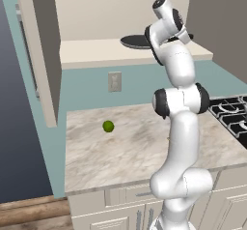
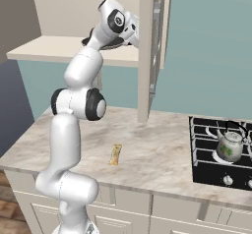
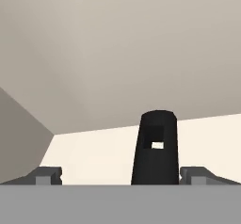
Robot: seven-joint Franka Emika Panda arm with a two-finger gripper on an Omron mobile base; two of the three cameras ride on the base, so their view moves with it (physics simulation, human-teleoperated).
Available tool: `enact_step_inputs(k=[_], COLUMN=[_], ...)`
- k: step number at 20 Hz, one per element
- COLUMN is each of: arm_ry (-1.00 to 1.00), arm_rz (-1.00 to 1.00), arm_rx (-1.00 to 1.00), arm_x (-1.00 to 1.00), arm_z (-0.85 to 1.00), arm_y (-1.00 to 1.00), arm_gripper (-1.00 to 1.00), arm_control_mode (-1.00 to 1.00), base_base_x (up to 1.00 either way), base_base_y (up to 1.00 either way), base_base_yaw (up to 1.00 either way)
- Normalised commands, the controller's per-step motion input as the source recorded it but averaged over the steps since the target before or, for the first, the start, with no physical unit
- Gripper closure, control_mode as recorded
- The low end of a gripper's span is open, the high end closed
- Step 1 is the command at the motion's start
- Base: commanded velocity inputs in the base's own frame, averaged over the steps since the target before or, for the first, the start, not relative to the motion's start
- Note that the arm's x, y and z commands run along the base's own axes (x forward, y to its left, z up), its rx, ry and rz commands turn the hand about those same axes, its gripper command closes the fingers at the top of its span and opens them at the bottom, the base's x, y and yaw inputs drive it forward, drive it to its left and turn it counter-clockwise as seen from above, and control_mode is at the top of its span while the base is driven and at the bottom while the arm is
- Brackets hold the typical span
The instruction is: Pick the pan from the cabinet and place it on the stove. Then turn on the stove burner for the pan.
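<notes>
The pan [image 1: 132,41] lies dark and flat on the lower shelf of the open cabinet [image 1: 96,52]. My arm reaches up into the cabinet, its hand level with that shelf. The hand view shows the end of the pan's black handle [image 3: 155,148], with its small hanging hole, pointing away from me. My gripper [image 3: 121,175] is open, and the handle stands between its two wide-set fingertips [image 3: 48,175] without touching either. The stove [image 2: 211,154] sits at the right end of the counter, with silver knobs along its front.
A small white kettle [image 2: 229,147] stands on a stove burner. A green lime [image 1: 108,126] and a yellowish bar [image 2: 115,154] lie on the marble counter [image 1: 130,151]. The cabinet's doors hang open, one at the left [image 1: 46,55] and one edge-on [image 2: 147,51] beside my hand.
</notes>
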Motion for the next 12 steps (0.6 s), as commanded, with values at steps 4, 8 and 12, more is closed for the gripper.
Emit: enact_step_inputs(k=[4, 8, 12], arm_ry=[0.00, 0.00, 0.00], arm_rz=[-0.02, -0.01, 0.00], arm_rx=[0.00, 0.00, 0.00], arm_x=[0.00, 0.00, 0.00], arm_z=[-0.39, -0.40, -0.32], arm_y=[-0.04, -0.01, 0.00], arm_gripper=[-1.00, -1.00, -1.00], arm_control_mode=[-1.00, -1.00, -1.00], base_base_x=[0.00, 0.00, 0.00], base_base_y=[0.00, 0.00, 0.00], base_base_yaw=[0.00, 0.00, 0.00])
